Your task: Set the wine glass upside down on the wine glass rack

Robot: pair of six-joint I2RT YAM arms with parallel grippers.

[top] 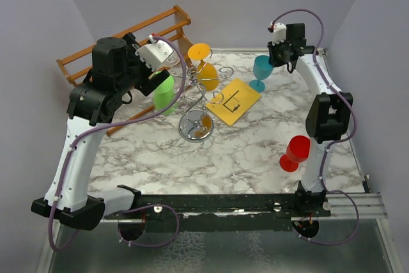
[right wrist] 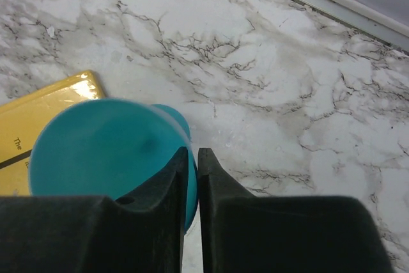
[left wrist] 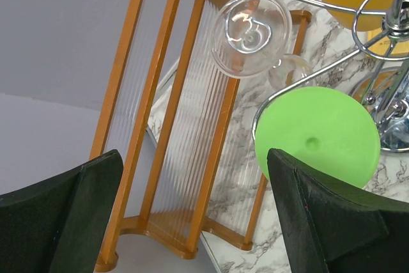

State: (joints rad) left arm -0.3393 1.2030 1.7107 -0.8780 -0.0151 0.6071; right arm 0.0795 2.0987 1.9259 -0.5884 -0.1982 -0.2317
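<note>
A teal wine glass [top: 261, 68] stands upright at the back right of the marble table. My right gripper [top: 276, 55] is shut on its rim. In the right wrist view one finger is inside the teal bowl [right wrist: 102, 145] and the other outside, at the gripper [right wrist: 193, 153]. The chrome wine glass rack [top: 195, 126] stands mid-table with a green glass [top: 164, 94], an orange glass [top: 203, 65] and a clear glass [left wrist: 251, 32] hanging upside down. My left gripper [left wrist: 193, 158] is open with nothing between its fingers, just left of the green glass's foot [left wrist: 317, 133].
A wooden slatted rack [top: 121, 39] lies at the back left, under my left gripper. A yellow card [top: 233, 101] lies right of the chrome rack. A red wine glass [top: 295, 153] rests at the front right beside the right arm.
</note>
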